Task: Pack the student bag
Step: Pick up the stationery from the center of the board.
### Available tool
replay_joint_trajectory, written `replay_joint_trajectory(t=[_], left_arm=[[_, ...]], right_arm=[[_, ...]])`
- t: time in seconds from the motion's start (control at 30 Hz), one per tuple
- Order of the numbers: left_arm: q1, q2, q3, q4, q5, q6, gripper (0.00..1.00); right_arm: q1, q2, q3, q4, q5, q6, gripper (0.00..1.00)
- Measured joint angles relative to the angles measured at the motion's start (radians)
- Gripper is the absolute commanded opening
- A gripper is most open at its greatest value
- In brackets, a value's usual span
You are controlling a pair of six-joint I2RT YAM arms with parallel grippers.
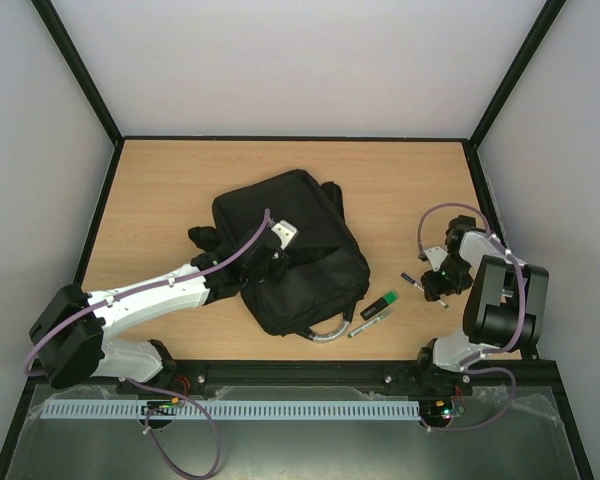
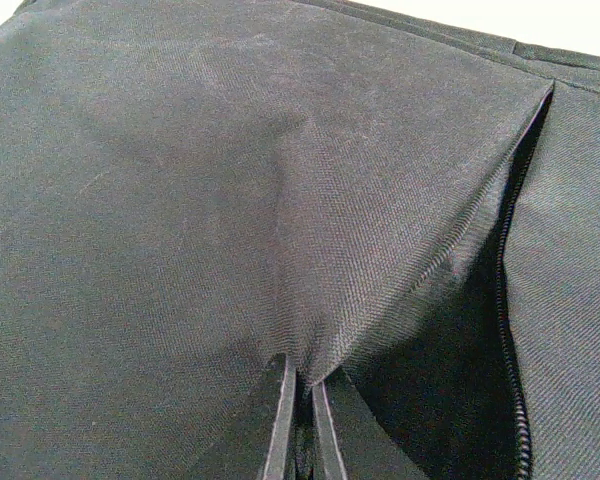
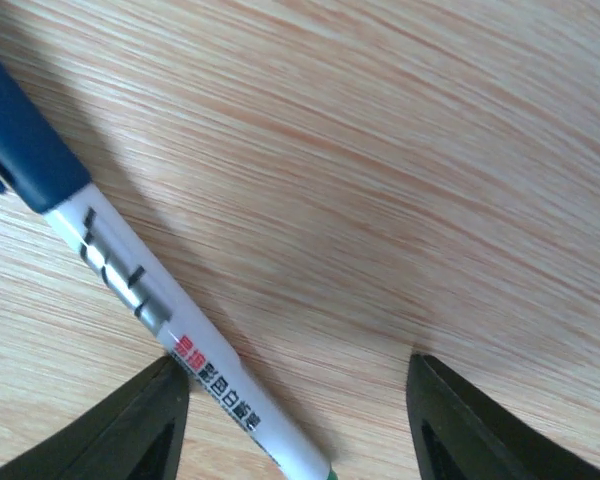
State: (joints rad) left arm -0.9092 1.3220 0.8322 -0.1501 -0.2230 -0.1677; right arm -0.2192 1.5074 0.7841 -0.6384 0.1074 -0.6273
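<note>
The student bag [image 1: 300, 225] is a large black backpack lying flat in the middle of the table. My left gripper [image 1: 272, 262] is shut on a fold of its fabric [image 2: 310, 290] and holds a flap up beside the open zip [image 2: 508, 300]. The closed fingertips [image 2: 280, 420] pinch the cloth. At the right, my right gripper [image 1: 433, 286] stands low over the table, open, with a white pen [image 3: 180, 330] with a blue cap [image 3: 20, 140] lying between its fingers. The pen's barrel lies close against the left finger [image 3: 155, 420]. The right finger [image 3: 450, 420] stands apart from it.
A green and black marker [image 1: 372, 311] lies on the table just right of the bag's grey loop handle [image 1: 325, 335]. The wooden table [image 1: 160, 190] is enclosed by grey walls with black frame edges at left, right and back.
</note>
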Motion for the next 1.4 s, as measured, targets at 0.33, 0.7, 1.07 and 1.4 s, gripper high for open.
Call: replay_joint_trajectory(t=[0.33,0.7,1.07,1.4], left_arm=[[0.0,0.0,0.0,0.0,0.008,0.0,0.02],[0.0,0.001,0.0,0.0,0.014,0.0,0.02],[0.0,0.003,0.0,0.0,0.017,0.0,0.02],[0.0,0.005,0.0,0.0,0.023,0.0,0.02]], right_arm=[[-0.083,0.042,0.039,-0.048,-0.089,-0.088,0.48],[-0.08,0.045,0.061,-0.097,-0.192,-0.105,0.38],[-0.08,0.071,0.071,-0.094,-0.174,-0.099,0.27],[-0.08,0.064,0.051,-0.09,-0.173,-0.086,0.04]])
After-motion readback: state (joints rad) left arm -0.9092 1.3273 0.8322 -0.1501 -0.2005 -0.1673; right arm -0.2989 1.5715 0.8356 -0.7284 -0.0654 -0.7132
